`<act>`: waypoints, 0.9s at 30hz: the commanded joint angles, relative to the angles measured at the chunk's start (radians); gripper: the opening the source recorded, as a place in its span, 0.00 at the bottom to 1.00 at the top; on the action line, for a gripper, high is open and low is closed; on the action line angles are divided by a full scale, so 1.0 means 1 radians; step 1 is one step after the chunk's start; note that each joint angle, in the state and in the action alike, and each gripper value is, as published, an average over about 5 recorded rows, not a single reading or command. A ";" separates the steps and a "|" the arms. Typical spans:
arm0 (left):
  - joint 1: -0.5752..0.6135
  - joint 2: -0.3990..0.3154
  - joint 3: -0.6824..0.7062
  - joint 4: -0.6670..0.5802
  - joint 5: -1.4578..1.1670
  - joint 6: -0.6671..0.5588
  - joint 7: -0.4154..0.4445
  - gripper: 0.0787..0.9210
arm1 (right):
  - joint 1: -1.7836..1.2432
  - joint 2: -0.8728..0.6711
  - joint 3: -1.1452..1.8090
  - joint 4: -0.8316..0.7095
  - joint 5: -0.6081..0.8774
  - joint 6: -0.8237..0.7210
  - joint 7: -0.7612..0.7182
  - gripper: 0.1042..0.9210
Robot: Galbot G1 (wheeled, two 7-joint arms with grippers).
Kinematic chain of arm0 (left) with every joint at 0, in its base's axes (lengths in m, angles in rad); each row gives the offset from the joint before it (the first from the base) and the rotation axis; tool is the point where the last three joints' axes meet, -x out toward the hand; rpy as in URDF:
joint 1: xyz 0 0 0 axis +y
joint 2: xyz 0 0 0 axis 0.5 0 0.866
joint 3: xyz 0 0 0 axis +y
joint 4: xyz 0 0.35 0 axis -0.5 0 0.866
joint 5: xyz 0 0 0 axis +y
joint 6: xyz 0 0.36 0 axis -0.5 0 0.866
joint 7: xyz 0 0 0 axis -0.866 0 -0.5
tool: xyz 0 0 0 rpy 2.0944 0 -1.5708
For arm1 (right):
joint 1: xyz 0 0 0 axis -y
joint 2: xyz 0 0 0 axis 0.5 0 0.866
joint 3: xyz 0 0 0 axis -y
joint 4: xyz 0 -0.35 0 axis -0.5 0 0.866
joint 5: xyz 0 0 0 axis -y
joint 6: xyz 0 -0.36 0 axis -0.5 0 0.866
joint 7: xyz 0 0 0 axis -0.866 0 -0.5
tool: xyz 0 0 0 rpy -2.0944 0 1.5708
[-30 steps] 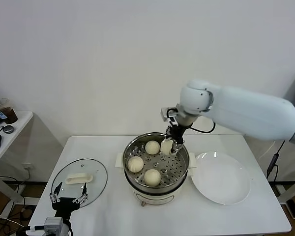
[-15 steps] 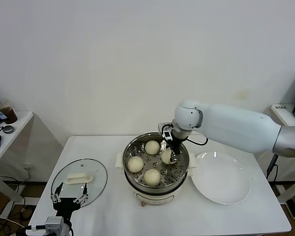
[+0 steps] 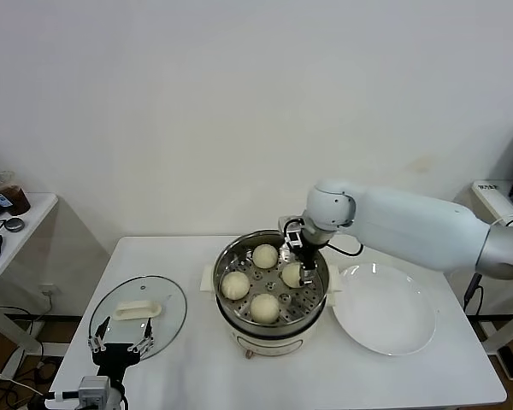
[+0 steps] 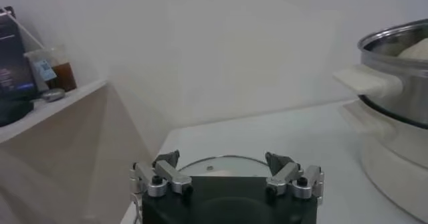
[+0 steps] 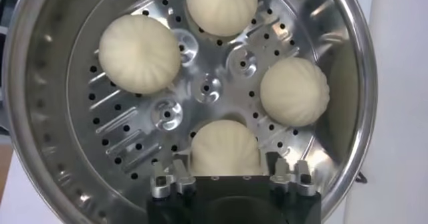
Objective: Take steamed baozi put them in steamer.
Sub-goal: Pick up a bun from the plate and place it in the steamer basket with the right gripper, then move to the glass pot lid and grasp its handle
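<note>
White table [image 3: 197, 359] and bare wall: fourth bun set down in the steamer [image 3: 272, 286].

All four steamed baozi [image 5: 225, 146] sit apart on the perforated tray, spaced so none touch; the plate [image 3: 385, 309] to the right is empty and the glass lid [image 3: 140, 314] lies off to the left. The right claw [image 3: 303, 272] hangs inside the pot's right side, fingers spread around the last bun without gripping it; a second ago it held that bun pinched above the rim. The left claw [image 4: 227, 178] waits wide open, holding nothing, near the lid.

Plain white wall [image 3: 239, 102]; white table [image 3: 197, 359]; side shelf [image 3: 21, 222] at left.
</note>
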 commanded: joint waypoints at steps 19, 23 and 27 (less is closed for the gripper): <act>0.059 -0.034 -0.017 -0.026 -0.065 -0.140 -0.019 0.88 | -1.012 -0.417 1.514 0.293 0.350 0.286 0.662 0.88; 0.050 -0.041 -0.017 -0.008 -0.093 -0.175 -0.040 0.88 | -1.315 -0.248 1.832 0.335 0.324 0.349 0.796 0.88; 0.038 -0.034 -0.008 0.025 -0.094 -0.217 -0.056 0.88 | -1.526 -0.017 2.036 0.372 0.285 0.416 0.859 0.88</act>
